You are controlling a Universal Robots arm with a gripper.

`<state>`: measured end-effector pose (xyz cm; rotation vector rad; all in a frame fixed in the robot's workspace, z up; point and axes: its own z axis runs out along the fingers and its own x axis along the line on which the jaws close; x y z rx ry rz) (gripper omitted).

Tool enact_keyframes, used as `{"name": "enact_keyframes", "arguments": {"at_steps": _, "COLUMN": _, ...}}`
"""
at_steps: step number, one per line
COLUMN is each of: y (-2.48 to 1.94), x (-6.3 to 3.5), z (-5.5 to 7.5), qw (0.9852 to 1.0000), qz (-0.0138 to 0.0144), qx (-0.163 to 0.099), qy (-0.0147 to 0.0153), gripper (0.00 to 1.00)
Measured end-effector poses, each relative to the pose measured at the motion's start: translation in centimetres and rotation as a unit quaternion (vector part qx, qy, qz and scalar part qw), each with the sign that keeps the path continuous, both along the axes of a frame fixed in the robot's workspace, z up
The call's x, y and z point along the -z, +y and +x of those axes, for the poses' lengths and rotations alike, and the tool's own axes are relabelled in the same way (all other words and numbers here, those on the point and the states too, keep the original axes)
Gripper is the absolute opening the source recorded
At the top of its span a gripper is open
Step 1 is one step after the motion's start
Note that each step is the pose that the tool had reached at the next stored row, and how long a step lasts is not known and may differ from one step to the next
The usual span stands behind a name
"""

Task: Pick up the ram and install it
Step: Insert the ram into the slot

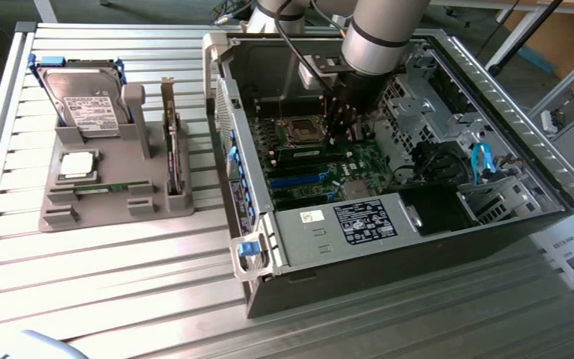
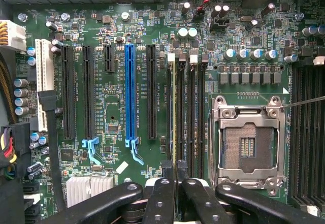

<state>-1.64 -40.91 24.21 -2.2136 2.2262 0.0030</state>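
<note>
We are gripping the ram (image 2: 175,107) in our narrowed claw (image 2: 175,169). It is running along the memory slots (image 2: 192,107) beneath the claw, beside the processor socket (image 2: 247,145).

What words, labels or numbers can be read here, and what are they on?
No text here can be quoted.
Hard drive label: print too small to read.
Power supply label: white print on black, too small to read.
White sticker: unreadable.
Motherboard: white markings beside the slots, too blurred to read.
</note>
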Motion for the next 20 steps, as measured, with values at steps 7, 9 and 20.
{"name": "enact_keyframes", "arguments": {"at_steps": 7, "y": -0.03, "x": 0.01, "z": 0.00, "qw": 1.0000, "qz": 0.0000, "qx": 0.000, "qy": 0.0000, "gripper": 0.12}}
{"name": "enact_keyframes", "arguments": {"at_steps": 9, "y": -0.03, "x": 0.05, "z": 0.00, "qw": 1.0000, "qz": 0.0000, "qx": 0.000, "qy": 0.0000, "gripper": 0.12}}
{"name": "enact_keyframes", "arguments": {"at_steps": 20, "y": -0.01, "x": 0.38, "z": -0.02, "qw": 1.0000, "qz": 0.0001, "qx": 0.000, "qy": -0.0002, "gripper": 0.12}}
